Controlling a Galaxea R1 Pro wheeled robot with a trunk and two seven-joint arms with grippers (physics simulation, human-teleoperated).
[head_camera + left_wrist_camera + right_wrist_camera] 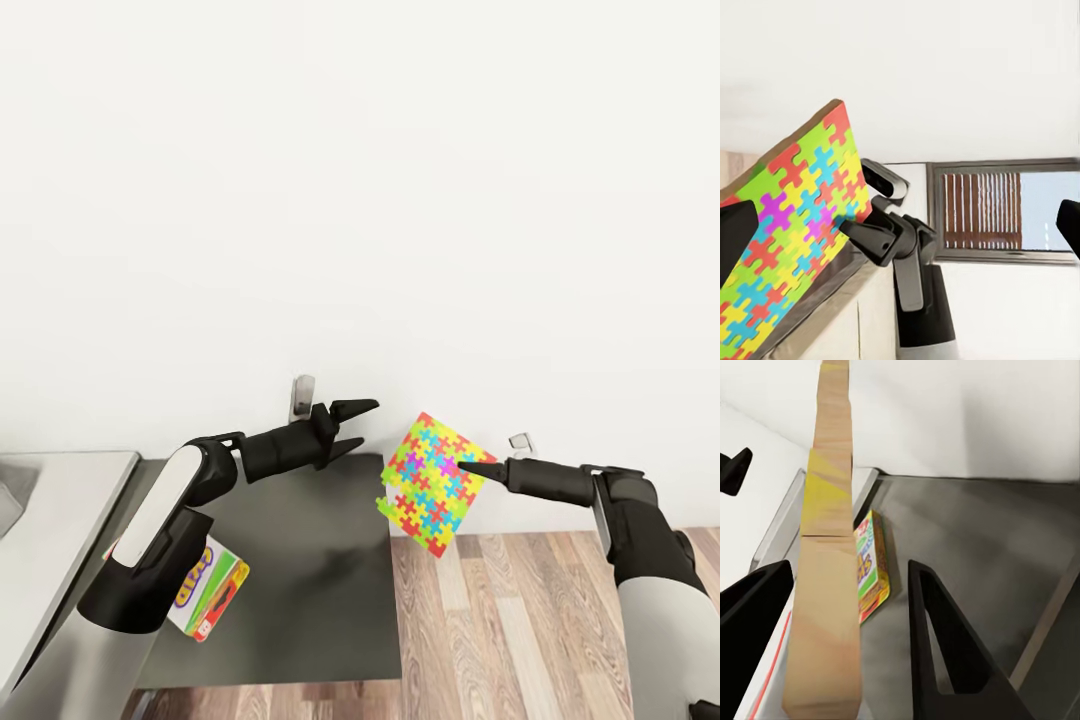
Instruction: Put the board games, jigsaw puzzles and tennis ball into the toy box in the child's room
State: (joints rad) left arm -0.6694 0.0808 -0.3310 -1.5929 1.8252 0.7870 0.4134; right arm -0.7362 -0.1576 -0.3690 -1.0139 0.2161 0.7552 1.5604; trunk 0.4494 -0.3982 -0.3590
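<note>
A jigsaw puzzle, a bright multicoloured sheet, hangs tilted in the air just past the right edge of the dark-grey table. My right gripper is shut on its right edge. In the right wrist view the puzzle stands edge-on between the fingers. My left gripper is open and empty above the table's back edge, a short way left of the puzzle. In its wrist view the puzzle faces it. One board game, a green-white-red box, lies on the dark top under my left forearm.
A light-grey bed runs along the left. A white wall rises close behind, with two small sockets low on it. Wooden floor lies to the right of the table. A window shows behind my right arm.
</note>
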